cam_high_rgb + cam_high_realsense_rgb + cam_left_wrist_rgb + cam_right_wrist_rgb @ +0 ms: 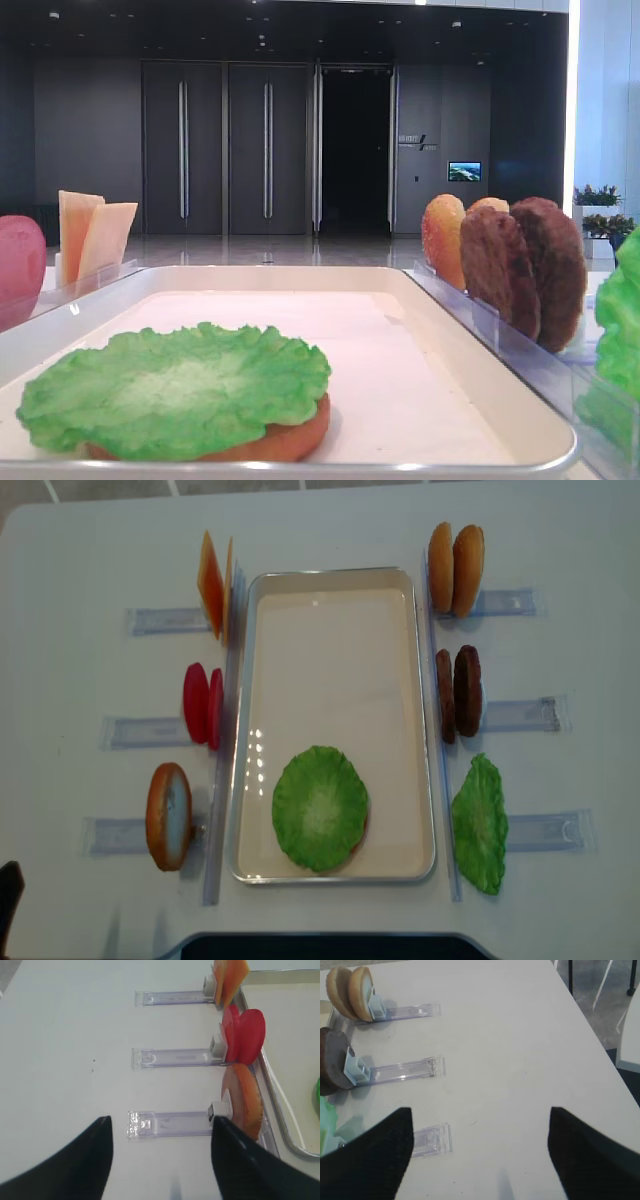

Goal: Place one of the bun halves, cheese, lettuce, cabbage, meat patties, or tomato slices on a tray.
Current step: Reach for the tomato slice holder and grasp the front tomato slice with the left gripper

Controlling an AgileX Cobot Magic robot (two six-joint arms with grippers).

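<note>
Right, big white table [330,525] first, w/ the tray [335,578] dead centre, long side running away from the robot. On the tray's near end sits a lettuce [320,807] leaf, flat on a bun half [290,440] – orange edge peeks out underneath. Another lettuce leaf [480,823] lies right of the tray. Clear racks [520,714] flank both sides: right has two bun halves [455,568] upright, then two meat patties [459,693]; left has cheese [212,582], tomato slices [202,704], one more bun half [168,815], all on edge. Left gripper [160,1160] hovers over bare table beside the nearest left rack, jaws spread wide, holding nothing. Right gripper [480,1155] likewise wide apart, nothing between the fingers, over table near the right racks.
</note>
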